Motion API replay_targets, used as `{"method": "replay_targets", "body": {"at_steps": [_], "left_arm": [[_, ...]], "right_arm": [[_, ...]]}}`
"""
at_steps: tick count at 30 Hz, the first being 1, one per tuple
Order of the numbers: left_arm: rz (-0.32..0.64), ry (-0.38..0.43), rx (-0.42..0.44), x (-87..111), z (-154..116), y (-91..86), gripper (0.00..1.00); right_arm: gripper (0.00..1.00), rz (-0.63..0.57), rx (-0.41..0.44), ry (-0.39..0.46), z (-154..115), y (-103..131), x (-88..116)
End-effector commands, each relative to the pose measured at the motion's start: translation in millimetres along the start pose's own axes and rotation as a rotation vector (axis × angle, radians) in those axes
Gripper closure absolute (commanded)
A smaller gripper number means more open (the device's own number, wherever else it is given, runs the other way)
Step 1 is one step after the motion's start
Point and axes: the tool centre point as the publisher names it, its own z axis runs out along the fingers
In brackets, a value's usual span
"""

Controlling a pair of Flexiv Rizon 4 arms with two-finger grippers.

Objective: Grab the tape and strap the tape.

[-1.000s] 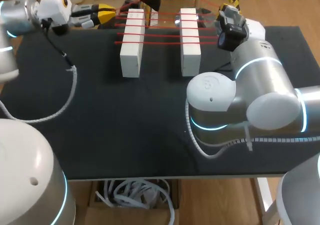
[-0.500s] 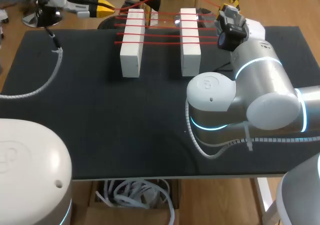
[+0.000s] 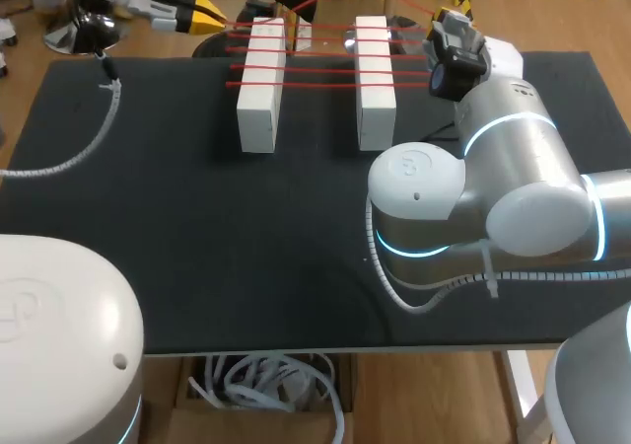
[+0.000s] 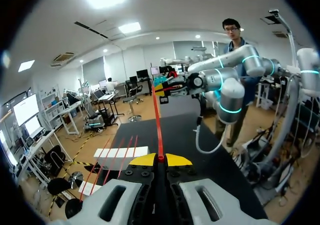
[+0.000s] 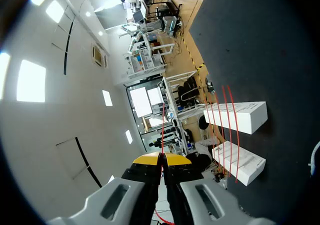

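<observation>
The red tape point(image 3: 315, 69) is stretched in several strands across two white blocks point(image 3: 261, 84) at the far side of the desk point(image 3: 197, 227), and one more strand is arched above them. One end is pinched in the closed fingers of the left gripper point(image 3: 204, 12), the other in those of the right gripper point(image 5: 161, 157). Since a second ago the left gripper has been drawn slightly farther past the desk's far edge. The right gripper has been kept in place.

Across two white blocks point(image 3: 260, 87) on black table point(image 3: 197, 227), red tape point(image 3: 315, 69) strands; left end effector point(image 3: 209, 14) at far-left corner.
</observation>
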Motion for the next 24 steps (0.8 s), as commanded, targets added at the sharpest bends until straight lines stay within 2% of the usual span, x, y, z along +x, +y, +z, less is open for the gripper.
{"method": "replay_targets", "body": {"at_steps": [1,8,14,22,24], "left_arm": [[0.003,0.064,-0.256,-6.6,-2.5,-17.3,1.0],[-0.016,0.103,-0.529,-11.5,4.4,-33.8,1.0],[-0.03,0.085,-0.745,-12.6,3.1,-39.4,1.0],[-0.025,0.059,-0.885,-11.5,-4.2,-44.0,1.0],[-0.017,0.057,-0.885,-11.2,-3.8,-45.1,1.0]], "right_arm": [[1.0,-0.003,-0.003,-0.008,-0.9,-0.4,3.4],[1.0,-0.003,-0.003,-0.008,-0.9,-0.4,3.4],[1.0,-0.003,-0.003,-0.008,-0.9,-0.4,3.4],[1.0,-0.003,-0.003,-0.008,-0.9,-0.4,3.4],[1.0,-0.003,-0.003,-0.008,-0.9,-0.4,3.4]]}}
